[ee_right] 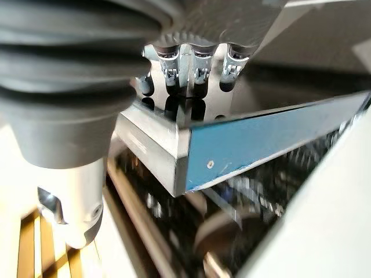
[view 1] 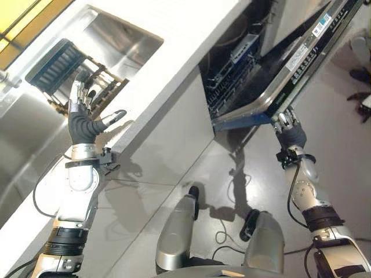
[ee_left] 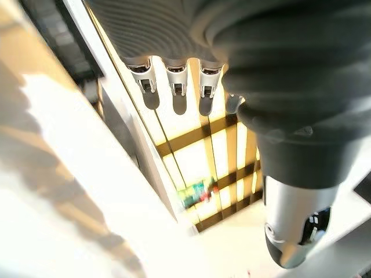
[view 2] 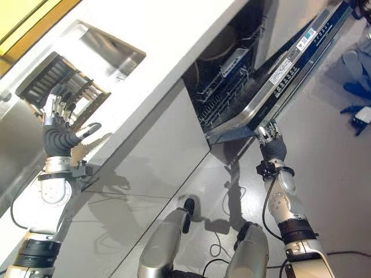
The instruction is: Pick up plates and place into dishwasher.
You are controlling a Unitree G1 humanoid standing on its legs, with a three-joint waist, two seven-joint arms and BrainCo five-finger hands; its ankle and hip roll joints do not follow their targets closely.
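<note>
Your right hand (view 1: 287, 126) sits at the near corner of the dishwasher door (view 1: 301, 58), fingers laid straight under its outer face with the thumb apart; it pinches nothing. The door hangs part-open, so the step in hand looks like pushing it up shut. Keep the fingers flat under the metal edge, follow the door's arc up towards closed, and mind that corner, where a finger could slip off.

Beyond the door corner, the dishwasher's lower rack (view 2: 223, 95) shows dark wire tines. You cannot tell from here whether any plates already stand in it; the interior is too dim.

Well away from the door, across the white desk (view 1: 174, 69), your left hand (view 1: 84, 124) is raised above the desk's front edge, fingers spread and relaxed, thumb out, holding nothing. Just past it, the sink (view 1: 124, 40) is set into the desk, and a dish rack (view 2: 61, 87) rests over it. The plates, the task's thing, are presumably there: ribbed, slatted shapes stand in the rack, but you cannot make out single plates. Leave that hand where it is until the door is shut.
</note>
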